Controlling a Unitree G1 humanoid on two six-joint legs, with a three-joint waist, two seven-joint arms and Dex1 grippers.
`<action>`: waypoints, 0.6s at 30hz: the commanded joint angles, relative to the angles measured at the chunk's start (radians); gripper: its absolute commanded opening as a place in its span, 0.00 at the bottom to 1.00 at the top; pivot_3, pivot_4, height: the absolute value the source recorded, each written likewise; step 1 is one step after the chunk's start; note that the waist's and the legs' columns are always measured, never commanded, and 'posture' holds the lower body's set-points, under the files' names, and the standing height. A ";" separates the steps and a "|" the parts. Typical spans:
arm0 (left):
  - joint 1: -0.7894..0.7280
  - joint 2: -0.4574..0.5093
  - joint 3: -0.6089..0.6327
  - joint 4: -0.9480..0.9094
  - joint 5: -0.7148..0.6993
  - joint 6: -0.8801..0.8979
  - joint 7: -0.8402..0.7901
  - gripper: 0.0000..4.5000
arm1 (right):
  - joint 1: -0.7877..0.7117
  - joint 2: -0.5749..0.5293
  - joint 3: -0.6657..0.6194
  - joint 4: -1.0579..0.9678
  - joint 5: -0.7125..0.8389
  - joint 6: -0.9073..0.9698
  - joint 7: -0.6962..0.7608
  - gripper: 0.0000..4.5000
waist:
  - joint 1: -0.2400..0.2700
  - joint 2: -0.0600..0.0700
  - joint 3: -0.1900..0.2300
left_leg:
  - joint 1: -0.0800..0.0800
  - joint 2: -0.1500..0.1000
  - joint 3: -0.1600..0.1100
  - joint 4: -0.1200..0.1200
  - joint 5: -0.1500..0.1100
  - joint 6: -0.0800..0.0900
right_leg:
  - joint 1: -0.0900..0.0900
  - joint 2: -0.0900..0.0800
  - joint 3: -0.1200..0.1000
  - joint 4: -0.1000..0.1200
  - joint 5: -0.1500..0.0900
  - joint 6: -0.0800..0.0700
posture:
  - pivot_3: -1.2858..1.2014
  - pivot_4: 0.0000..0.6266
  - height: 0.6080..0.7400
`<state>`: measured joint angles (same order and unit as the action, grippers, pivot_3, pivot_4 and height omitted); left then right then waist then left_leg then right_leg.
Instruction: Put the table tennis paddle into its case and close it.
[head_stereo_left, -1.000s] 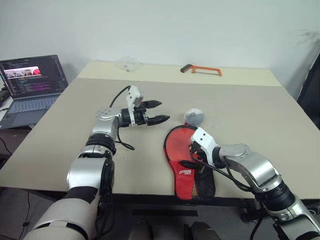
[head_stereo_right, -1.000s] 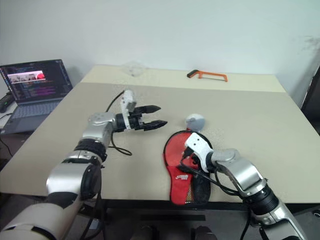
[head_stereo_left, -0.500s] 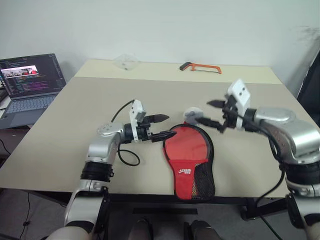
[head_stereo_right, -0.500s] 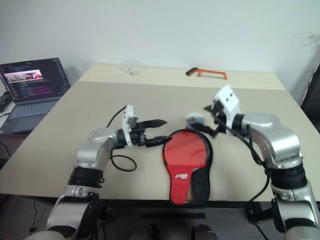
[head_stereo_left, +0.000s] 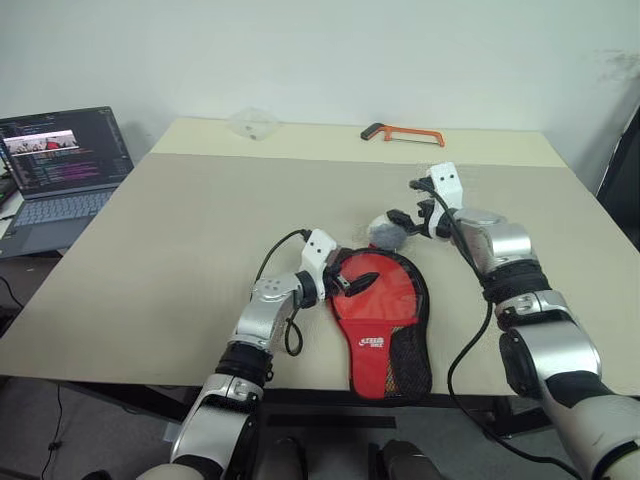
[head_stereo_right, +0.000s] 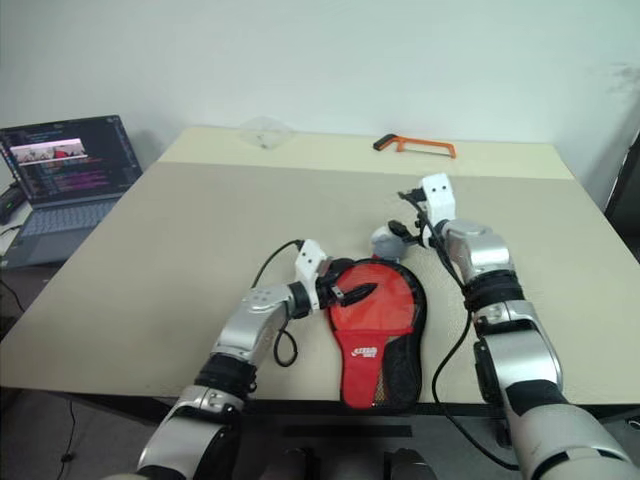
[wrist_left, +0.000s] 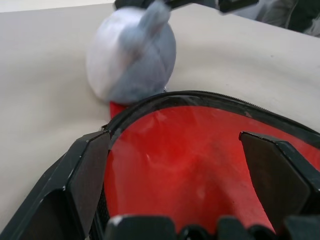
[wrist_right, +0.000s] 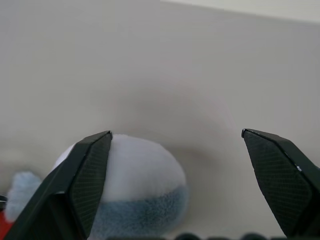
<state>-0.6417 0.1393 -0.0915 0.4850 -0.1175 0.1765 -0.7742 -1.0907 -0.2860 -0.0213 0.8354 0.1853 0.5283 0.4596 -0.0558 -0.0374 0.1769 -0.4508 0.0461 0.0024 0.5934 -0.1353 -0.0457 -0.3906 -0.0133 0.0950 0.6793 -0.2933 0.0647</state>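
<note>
The step in hand, as I judge it, is closing the case. For doing it well, one gripper should be pinning the pouch flat while the other is finding the small zip puller on the black edge and drawing it along the rim. Pulling without holding will only be dragging the pouch over the table. The soft toy should not be getting caught in the zip.

The left gripper (head_stereo_left: 352, 280) is hovering with its two black fingers standing wide apart, holding nothing. Just under and ahead of it the soft paddle-shaped pouch, red with white lettering and a black trimmed edge (head_stereo_left: 385, 330), is lying flat on the beige table (head_stereo_left: 180, 230). Its round end is sitting between the fingertips and its narrow end is pointing back toward the table's near edge. Whether the fingers are touching the fabric, I cannot tell.

The right gripper (head_stereo_left: 406, 208) is also gaping fully and gripping nothing. A round grey and white plush toy (head_stereo_left: 385, 232) is sitting just below and in front of it, touching the far rim of the pouch.

The red-faced table tennis paddle is not showing apart from the red case. It may be inside already, but I cannot tell.
</note>
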 joint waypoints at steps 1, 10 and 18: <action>-0.001 -0.008 -0.028 -0.002 -0.002 0.035 -0.012 0.99 | -0.046 0.015 -0.043 0.007 0.043 0.024 0.049 1.00 | 0.000 0.000 0.000 | 0.000 0.000 0.000 0.000 0.000 0.000 | 0.000 0.000 0.000 0.000 0.000 0.000 | 0.52 0.24 1.00; 0.030 -0.010 -0.045 -0.162 -0.095 0.169 -0.121 0.99 | -0.039 0.056 -0.014 0.033 0.006 0.063 0.041 1.00 | 0.001 0.001 0.000 | 0.000 0.000 -0.001 0.000 0.000 0.000 | 0.000 0.000 -0.001 0.000 0.000 0.000 | 0.52 0.24 1.00; -0.002 0.049 -0.140 -0.207 -0.035 0.191 -0.150 0.99 | -0.062 0.057 -0.026 0.072 -0.007 0.046 0.029 1.00 | -0.004 0.001 0.000 | 0.001 0.000 -0.001 0.000 0.000 0.000 | 0.000 0.000 -0.001 0.000 0.000 0.000 | 0.52 0.24 1.00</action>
<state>-0.6192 0.1907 -0.2007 0.2866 -0.1877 0.3844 -0.9441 -1.1175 -0.2262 -0.0274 0.9085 0.1789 0.5934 0.4953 -0.0594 -0.0361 0.1773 -0.4501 0.0462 0.0014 0.5934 -0.1353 -0.0458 -0.3903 -0.0129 0.0942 0.6798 -0.2935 0.0643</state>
